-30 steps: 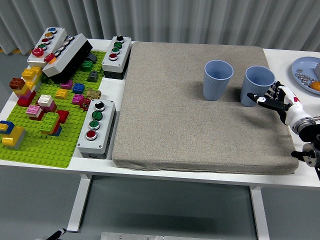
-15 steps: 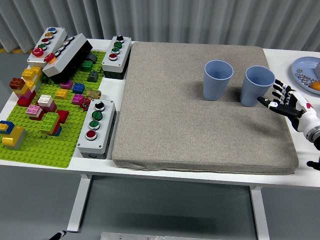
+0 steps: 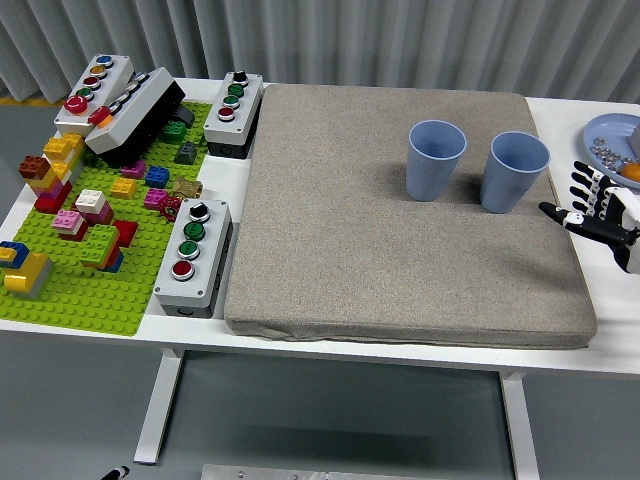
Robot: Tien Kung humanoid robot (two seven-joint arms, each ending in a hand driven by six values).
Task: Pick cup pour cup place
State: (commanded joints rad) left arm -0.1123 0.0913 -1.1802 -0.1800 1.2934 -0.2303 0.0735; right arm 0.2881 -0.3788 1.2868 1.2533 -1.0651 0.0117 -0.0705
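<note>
Two light blue cups stand upright on the grey mat (image 3: 390,250), one (image 3: 435,159) near the middle back and another (image 3: 516,171) to its right. My right hand (image 3: 594,208) is at the picture's right edge, just right of the right cup and apart from it. Its fingers are spread and hold nothing. The left arm is almost out of view.
A blue plate (image 3: 612,146) with small items sits at the far right. Left of the mat stand three button boxes (image 3: 193,255) (image 3: 233,112), a green baseplate (image 3: 90,240) with several coloured bricks, and another control box (image 3: 120,105).
My right hand has drawn back to the right, away from the right cup, and the arm has mostly left the picture. Both cups stay put.
</note>
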